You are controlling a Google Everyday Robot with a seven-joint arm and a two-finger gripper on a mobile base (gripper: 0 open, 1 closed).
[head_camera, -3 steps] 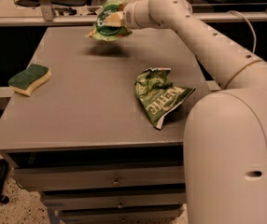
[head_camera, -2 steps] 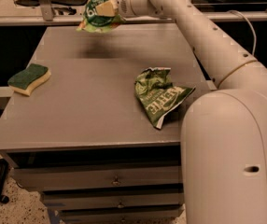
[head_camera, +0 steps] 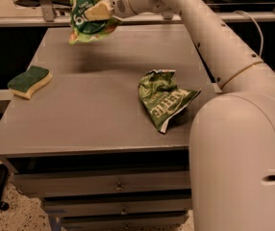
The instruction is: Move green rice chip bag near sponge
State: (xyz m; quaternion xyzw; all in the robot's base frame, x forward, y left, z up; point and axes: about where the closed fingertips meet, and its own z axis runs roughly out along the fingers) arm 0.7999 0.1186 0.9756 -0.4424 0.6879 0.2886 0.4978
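Moved left and higher since earlier: chip bag [head_camera: 83,27], aloft above the worktop's [head_camera: 94,124] far left corner, pinched in the gripper [head_camera: 95,12], fingers [head_camera: 99,10] closed on it. Sponge [head_camera: 29,81] at left edge, well apart. Dark bag [head_camera: 164,99] right of centre.

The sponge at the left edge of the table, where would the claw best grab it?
Probably across its narrow middle, pinching the two long sides and coming straight down from above. The sponge lies flat, green side up, with bare table to its right. For now the claw is at the far left, up in the air, shut on the light green chip bag.
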